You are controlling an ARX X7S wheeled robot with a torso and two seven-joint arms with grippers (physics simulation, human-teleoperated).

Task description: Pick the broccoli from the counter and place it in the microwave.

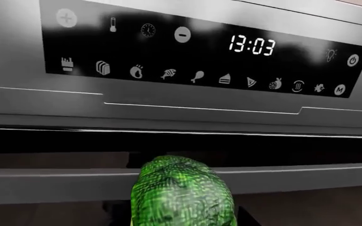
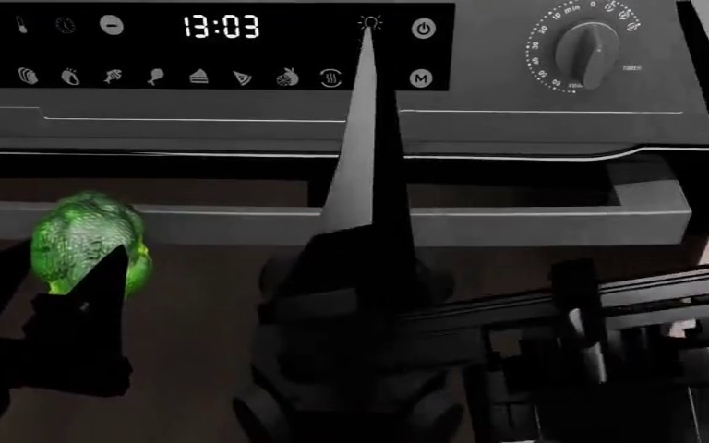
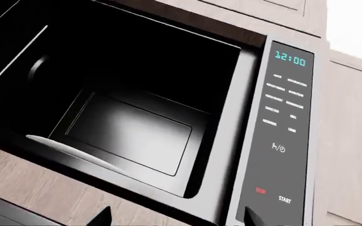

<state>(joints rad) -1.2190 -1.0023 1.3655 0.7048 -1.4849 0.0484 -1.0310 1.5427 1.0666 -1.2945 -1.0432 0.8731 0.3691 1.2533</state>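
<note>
The big dark steel oven with a black touch panel (image 2: 207,46) fills the view and stands nearest in the way. The open black microwave with a grey keypad strip (image 3: 137,122) is above, its cavity free. The small bumpy bright green broccoli (image 2: 88,242) looks light and fairly firm; the left hand (image 2: 90,305) is clamped on its lower part. The right hand (image 3: 175,217) has its fingers apart.

The broccoli (image 2: 88,242) sits in the left gripper (image 2: 84,277), in front of the oven (image 2: 539,120), below its control panel (image 2: 207,46) and left of the right gripper (image 2: 373,166). The microwave (image 3: 168,117) stands open above the oven.
</note>
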